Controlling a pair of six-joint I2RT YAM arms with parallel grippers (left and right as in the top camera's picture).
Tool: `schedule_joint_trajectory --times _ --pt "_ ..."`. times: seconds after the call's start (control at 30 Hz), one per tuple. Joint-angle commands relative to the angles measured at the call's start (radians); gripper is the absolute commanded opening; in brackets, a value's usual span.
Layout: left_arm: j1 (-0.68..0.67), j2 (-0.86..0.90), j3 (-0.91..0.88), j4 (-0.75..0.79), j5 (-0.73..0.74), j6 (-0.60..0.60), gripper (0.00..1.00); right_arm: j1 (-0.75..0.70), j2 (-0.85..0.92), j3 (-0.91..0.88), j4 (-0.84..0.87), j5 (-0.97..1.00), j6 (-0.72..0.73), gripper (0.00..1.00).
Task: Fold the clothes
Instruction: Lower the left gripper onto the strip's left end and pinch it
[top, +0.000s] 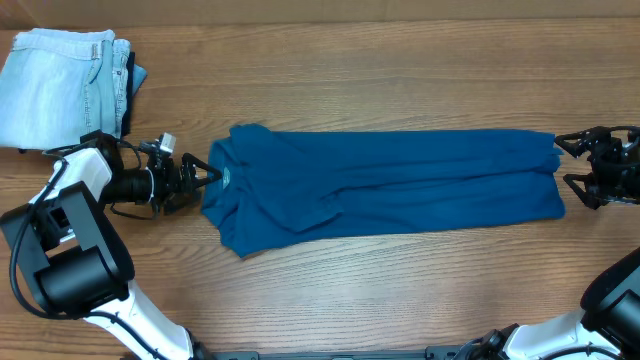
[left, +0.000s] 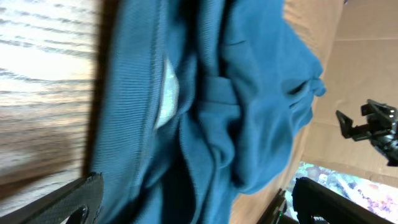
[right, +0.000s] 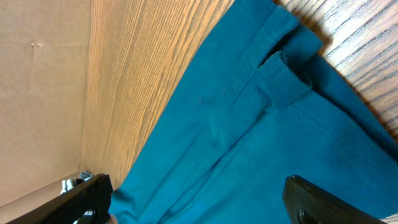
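Note:
The clothes, a deep teal polo shirt (top: 390, 185), lie on the table as a long strip running left to right, collar end at the left. My left gripper (top: 207, 178) is open at the collar end. In the left wrist view the shirt (left: 249, 93) and its pale neck label (left: 166, 93) fill the space between my wide-spread fingers (left: 78, 200). My right gripper (top: 566, 165) stands open at the hem end on the right. The right wrist view shows the hem (right: 249, 124) lying flat between the two fingers (right: 329, 202), which are not pinching the cloth.
Folded pale blue jeans (top: 60, 85) lie at the back left corner, just behind the left arm (top: 80, 190). Bare wooden table (top: 400, 290) runs in front of and behind the shirt. A cardboard wall (right: 37, 93) stands past the far edge.

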Motion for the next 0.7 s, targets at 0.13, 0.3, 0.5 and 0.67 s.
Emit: schedule_joint_trajectory --times 0.13,0.3,0.5,0.67 --pt "0.036 0.032 -0.013 0.029 -0.109 0.025 1.0 -0.003 0.0 -0.004 0.006 -0.013 -0.001 0.92" --pt "0.048 0.032 -0.014 0.033 -0.151 0.025 1.0 -0.003 0.0 -0.004 0.007 -0.013 -0.001 0.92" --pt "0.024 0.032 -0.014 0.095 -0.242 -0.109 1.0 -0.003 0.0 -0.004 0.01 -0.013 -0.001 0.91" --pt "-0.03 0.032 -0.014 0.137 -0.245 -0.151 1.0 -0.003 0.0 -0.004 0.012 -0.013 -0.001 0.91"
